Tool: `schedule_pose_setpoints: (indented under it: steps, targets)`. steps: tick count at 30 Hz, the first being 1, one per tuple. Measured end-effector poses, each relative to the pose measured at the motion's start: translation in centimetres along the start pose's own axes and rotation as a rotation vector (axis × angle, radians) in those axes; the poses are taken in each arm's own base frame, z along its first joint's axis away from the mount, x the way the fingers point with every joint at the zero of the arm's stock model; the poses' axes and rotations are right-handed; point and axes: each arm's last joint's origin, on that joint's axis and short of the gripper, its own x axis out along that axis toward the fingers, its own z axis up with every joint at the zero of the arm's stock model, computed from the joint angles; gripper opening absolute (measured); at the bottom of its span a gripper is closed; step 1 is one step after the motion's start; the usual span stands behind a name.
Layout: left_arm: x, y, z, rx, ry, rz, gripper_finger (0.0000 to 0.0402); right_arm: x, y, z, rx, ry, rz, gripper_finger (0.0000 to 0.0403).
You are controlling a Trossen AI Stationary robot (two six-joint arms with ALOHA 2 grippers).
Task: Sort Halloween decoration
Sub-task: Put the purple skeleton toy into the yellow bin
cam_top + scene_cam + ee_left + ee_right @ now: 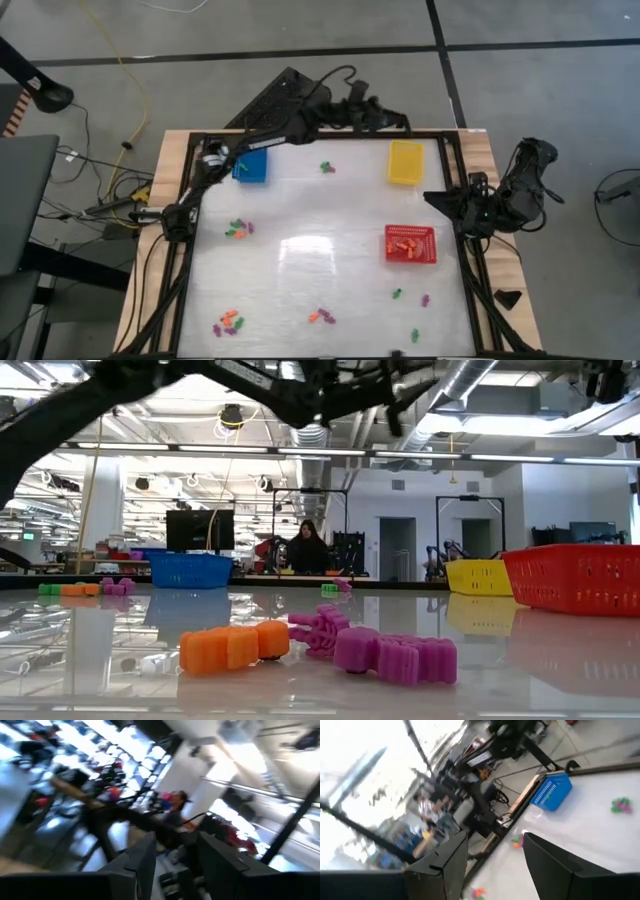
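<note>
Left gripper (pixel 243 160) is raised high near the table's far edge; fingers (pixel 142 862) parted, nothing visible between them. Right gripper (pixel 432 197) waits at the right edge between the yellow basket (pixel 405 162) and red basket (pixel 411 244), fingers parted, empty. Decoration pieces (pixel 238 230) lie scattered in clusters across the table (pixel 300 250); orange ones (pixel 404 243) lie in the red basket.

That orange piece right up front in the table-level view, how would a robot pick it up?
Probably from straight above, closing the fingers across the short width of the orange piece. It lies flat on the table as a low, stubby block, so its long sides offer parallel faces. A purple piece lies close beside one end, so gripping along the length looks more crowded.
</note>
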Motion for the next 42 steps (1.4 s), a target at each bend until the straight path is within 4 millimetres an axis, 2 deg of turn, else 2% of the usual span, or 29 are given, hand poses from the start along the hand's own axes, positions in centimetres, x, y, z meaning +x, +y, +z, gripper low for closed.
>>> schedule_pose_setpoints:
  steps: [3, 6, 13, 16, 18, 22, 24, 28, 31, 34, 36, 39, 42]
  targets:
    - [-3.7, -0.5, -1.8, -0.004, 0.004, 0.161, 0.0130, 0.3, -0.1, 0.1, 0.072, -0.037, -0.028, 0.0221]
    - [-8.2, -3.0, -4.0, 0.016, -0.002, 0.286, 0.0130, 0.6, -0.4, 0.3, 0.050, -0.071, -0.058, 0.0221]
    - [-17.1, -12.7, -9.0, 0.029, -0.152, 0.457, 0.0130, 1.4, -1.2, 0.8, 0.001, -0.160, -0.147, 0.0221]
    - [-19.7, -16.5, -11.1, 0.021, -0.181, 0.497, 0.0130, 1.8, -1.4, 0.9, -0.041, -0.166, -0.166, 0.0221]
    - [-21.1, -18.4, -12.4, 0.012, -0.196, 0.530, 0.0130, 2.2, -1.4, 0.8, -0.064, -0.165, -0.178, 0.0221]
    - [-22.8, -20.8, -14.1, -0.008, -0.207, 0.565, 0.0130, 3.4, -1.1, 0.7, -0.053, -0.131, -0.147, 0.0221]
    - [-23.3, -21.6, -14.7, -0.017, -0.193, 0.565, 0.0130, 4.7, -0.5, 0.3, -0.032, -0.121, -0.113, 0.0221]
    - [-23.5, -22.4, -15.5, -0.011, -0.153, 0.608, 0.0130, 9.2, 0.8, -1.2, -0.150, 0.020, 0.107, 0.0221]
    - [-23.7, -22.7, -15.6, 0.014, -0.148, 0.626, 0.0130, 13.0, 0.8, -2.5, -0.215, 0.131, 0.227, 0.0221]
    - [-24.1, -23.4, -14.9, 0.061, -0.172, 0.613, 0.0130, 16.4, -0.3, -4.7, -0.293, 0.360, 0.183, 0.0221]
    - [-24.6, -23.9, -14.4, 0.074, -0.178, 0.606, 0.0130, 18.2, 0.0, -5.8, -0.373, 0.483, 0.195, 0.0221]
    - [-25.6, -24.3, -14.1, 0.072, -0.146, 0.629, 0.0130, 19.7, 0.5, -8.5, -0.541, 0.652, 0.180, 0.0221]
    - [-26.6, -24.6, -14.0, 0.049, -0.124, 0.639, 0.0130, 20.9, 1.2, -11.2, -0.695, 0.730, 0.137, 0.0221]
